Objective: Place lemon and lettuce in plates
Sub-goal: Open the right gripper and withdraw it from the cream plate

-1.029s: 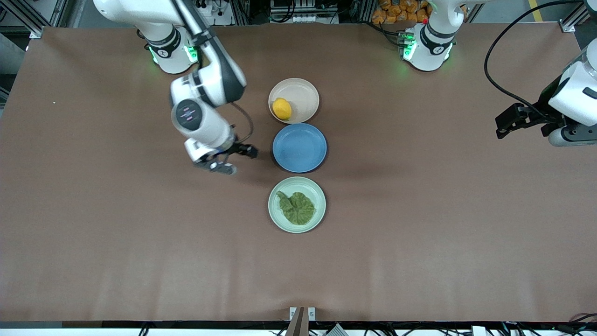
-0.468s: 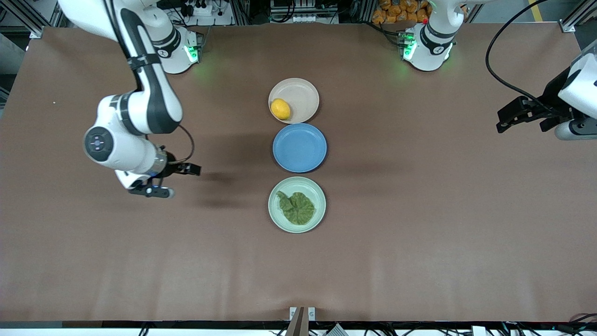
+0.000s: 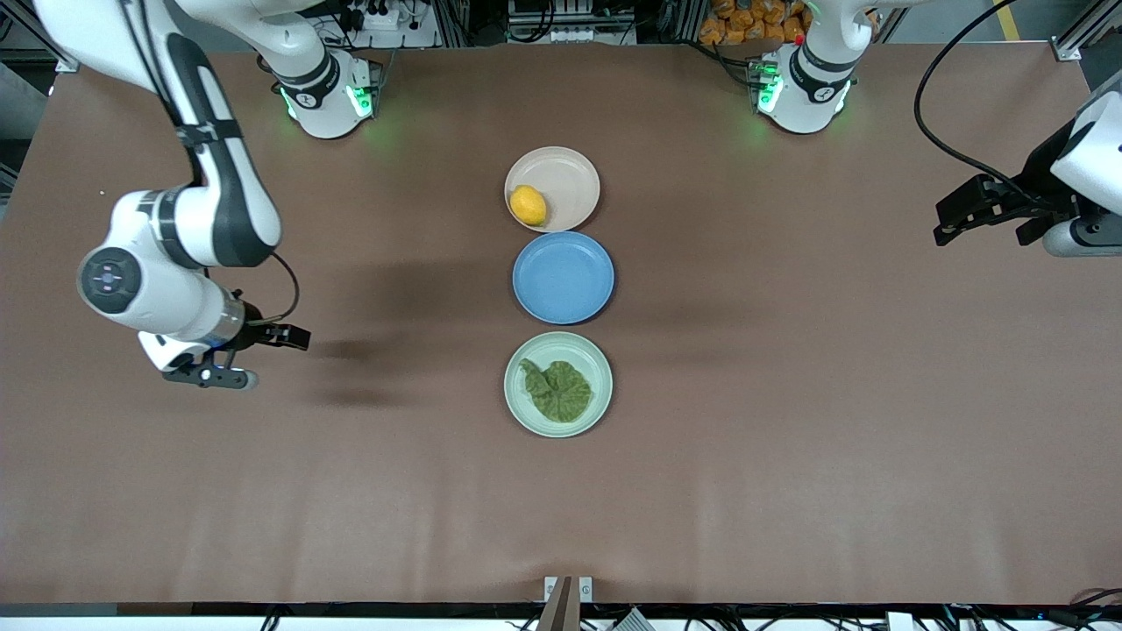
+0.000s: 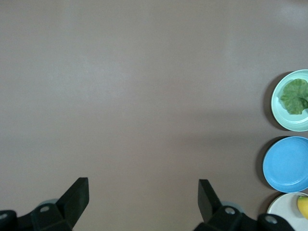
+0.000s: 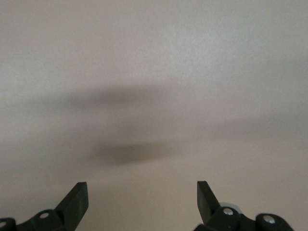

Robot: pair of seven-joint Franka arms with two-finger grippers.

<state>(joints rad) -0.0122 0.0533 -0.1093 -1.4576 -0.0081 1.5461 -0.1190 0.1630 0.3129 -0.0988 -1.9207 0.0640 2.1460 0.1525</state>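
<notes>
The lemon (image 3: 529, 205) lies in the pale beige-pink plate (image 3: 571, 180). The lettuce (image 3: 557, 391) lies flat in the pale mint green plate (image 3: 561, 345), the plate nearest the front camera. My right gripper (image 3: 267, 358) is open and empty over bare table toward the right arm's end, well away from the plates. My left gripper (image 3: 942, 223) is open and empty over the left arm's end of the table. The left wrist view shows the lettuce (image 4: 294, 96), the mint plate (image 4: 275, 108), the lemon (image 4: 303, 206) and my open left gripper (image 4: 143, 192). The right wrist view shows my open right gripper (image 5: 143, 195) over bare table.
An empty blue plate (image 3: 564, 277) sits between the two other plates; it also shows in the left wrist view (image 4: 287, 163). The three plates form a row in the middle of the brown table (image 3: 789, 394). The robot bases stand along the table's edge farthest from the front camera.
My right arm has swung from beside the blue plate toward the right arm's end of the table, gripper empty. The left arm has hardly moved. Lemon and lettuce lie unchanged.
</notes>
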